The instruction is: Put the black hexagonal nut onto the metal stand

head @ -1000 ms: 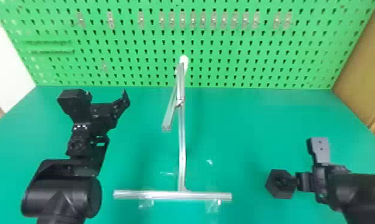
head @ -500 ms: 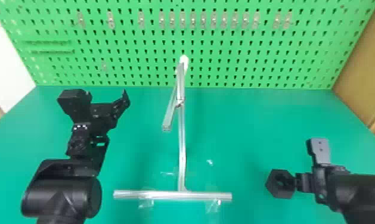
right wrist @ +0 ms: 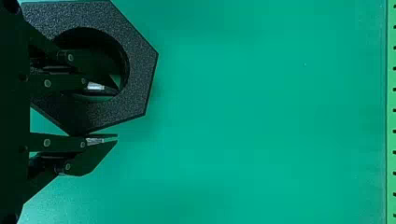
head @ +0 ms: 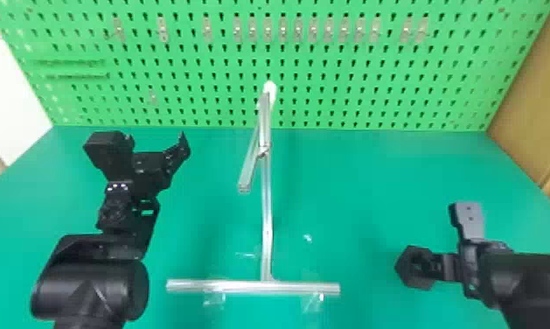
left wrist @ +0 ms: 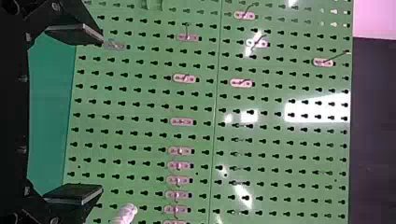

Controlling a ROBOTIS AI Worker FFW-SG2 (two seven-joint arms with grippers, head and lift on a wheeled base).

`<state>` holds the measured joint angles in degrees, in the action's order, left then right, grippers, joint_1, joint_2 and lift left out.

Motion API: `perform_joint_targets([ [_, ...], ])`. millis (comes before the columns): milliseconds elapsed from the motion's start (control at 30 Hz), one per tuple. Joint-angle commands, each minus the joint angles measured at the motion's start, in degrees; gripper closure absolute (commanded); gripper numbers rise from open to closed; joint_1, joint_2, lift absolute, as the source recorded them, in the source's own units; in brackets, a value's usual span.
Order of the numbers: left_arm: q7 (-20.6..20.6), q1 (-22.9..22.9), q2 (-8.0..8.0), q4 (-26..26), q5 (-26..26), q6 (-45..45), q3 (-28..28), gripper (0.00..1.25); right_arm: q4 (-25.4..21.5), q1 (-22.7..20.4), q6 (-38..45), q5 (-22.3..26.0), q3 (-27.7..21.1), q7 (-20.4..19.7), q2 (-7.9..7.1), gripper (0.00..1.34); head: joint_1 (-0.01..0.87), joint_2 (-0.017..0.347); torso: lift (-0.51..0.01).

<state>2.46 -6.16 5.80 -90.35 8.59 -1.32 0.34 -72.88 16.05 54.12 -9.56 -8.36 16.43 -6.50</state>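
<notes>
A green pegboard (head: 330, 59) spans the background behind a green counter (head: 374, 175), with a tan panel (head: 534, 96) at the right edge of the frame. A row of metal clips (head: 298, 30) runs along the board's upper part.

Item under inspection: the black hexagonal nut (head: 404, 272), lower right of the frame. Its face is speckled and matt, the rim flat-sided with distinct corners, the round hole wide. The right tool (head: 426, 266) pinches one wall of the ring: one finger (right wrist: 60, 83) sits in the hole, the other (right wrist: 60, 143) against the outer edge.

The metal stand (head: 267, 218) occupies the centre. Its base bar (head: 234, 286) lies crosswise at lower centre, with clear patches (head: 214, 299) beside it. The upright carries a white tip (head: 270, 89), and a side arm (head: 248, 173) slants toward lower left; its near end stands well apart from the nut.

Clearance: a broad green gap separates the nut from the base bar's right end. The counter's far edge meets the board well beyond the nut. The left tool (head: 156, 143) is at left of the frame, fingers (left wrist: 74, 33) spread wide with nothing between them, apart from the stand.
</notes>
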Motion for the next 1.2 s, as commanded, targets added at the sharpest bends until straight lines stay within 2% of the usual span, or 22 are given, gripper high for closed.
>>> perform_joint_targets([
  [0,0.0,0.0,0.0,0.0,0.0,0.0,0.0,0.15,-0.5,0.4,1.3,-2.0,0.6,0.0,0.09,1.05,0.693,0.081,-0.001],
  [333,0.0,-0.1,0.0,0.0,-0.1,0.0,0.1,0.15,-1.0,1.1,3.3,-2.7,2.3,0.0,-0.27,1.07,0.693,0.081,-0.001],
  [567,0.0,0.0,0.0,0.0,-0.1,0.0,0.1,0.15,-4.4,2.0,6.7,-2.8,3.8,0.3,-0.79,1.07,0.693,0.081,-0.001],
  [767,0.0,0.0,0.0,0.0,-0.2,0.0,-0.1,0.15,-8.6,4.2,12.0,-9.4,6.1,5.8,-1.23,1.08,0.693,0.081,-0.001],
  [1000,0.0,0.1,0.0,0.0,-0.2,0.0,0.0,0.15,-15.1,6.5,16.3,-11.5,9.8,9.5,-2.2,1.08,0.693,0.081,-0.001],
  [1167,0.0,0.1,0.0,0.0,-0.2,0.0,-0.1,0.15,-17.2,9.2,18.0,-11.4,12.0,12.3,-3.34,1.08,0.693,0.081,-0.001],
])
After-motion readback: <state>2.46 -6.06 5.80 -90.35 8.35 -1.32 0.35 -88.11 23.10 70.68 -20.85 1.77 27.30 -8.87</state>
